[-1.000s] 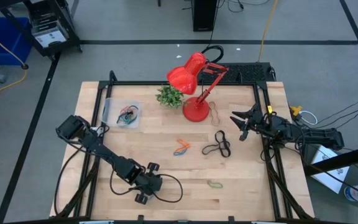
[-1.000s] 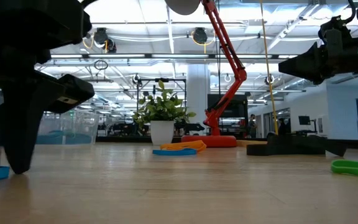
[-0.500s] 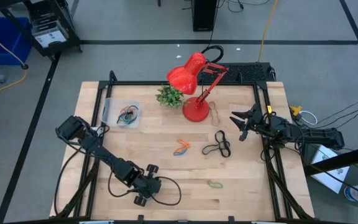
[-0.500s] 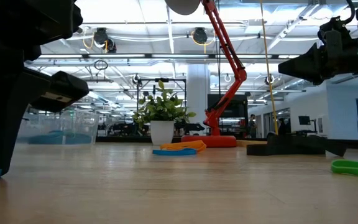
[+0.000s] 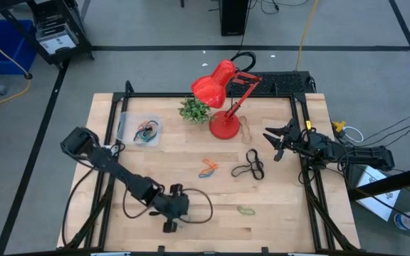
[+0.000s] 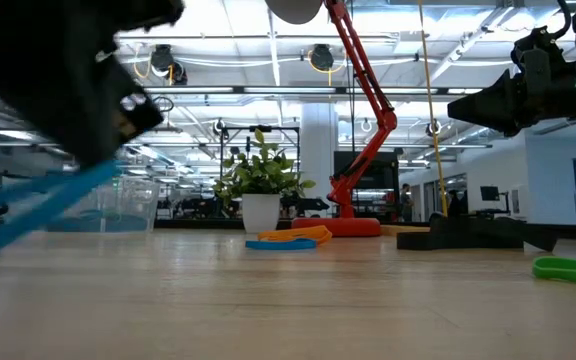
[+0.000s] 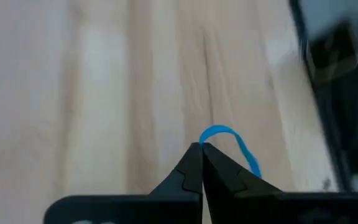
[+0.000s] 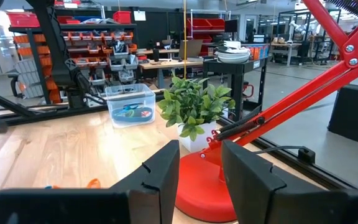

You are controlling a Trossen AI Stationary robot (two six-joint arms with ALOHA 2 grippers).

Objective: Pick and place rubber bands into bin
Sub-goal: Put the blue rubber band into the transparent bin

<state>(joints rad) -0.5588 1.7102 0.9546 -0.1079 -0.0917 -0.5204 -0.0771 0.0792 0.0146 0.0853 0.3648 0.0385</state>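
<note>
The left gripper (image 7: 201,147) sits low near the table's front edge, left of centre; its fingers (image 7: 188,168) are pinched tight on a blue rubber band (image 7: 232,140), whose loop pokes out past the tips; the right gripper (image 5: 276,143) hangs near the table's (image 5: 191,235) right edge, fingers (image 8: 160,168) parted with nothing between them; the bin (image 5: 139,132) stands towards the back left corner with several bands inside; orange and blue bands (image 5: 208,168) lie mid-table, black bands (image 5: 250,166) just right of them, a green band (image 5: 245,210) nearer the front edge; a red lamp (image 5: 223,99) and small plant (image 5: 194,109) stand at the back.
</note>
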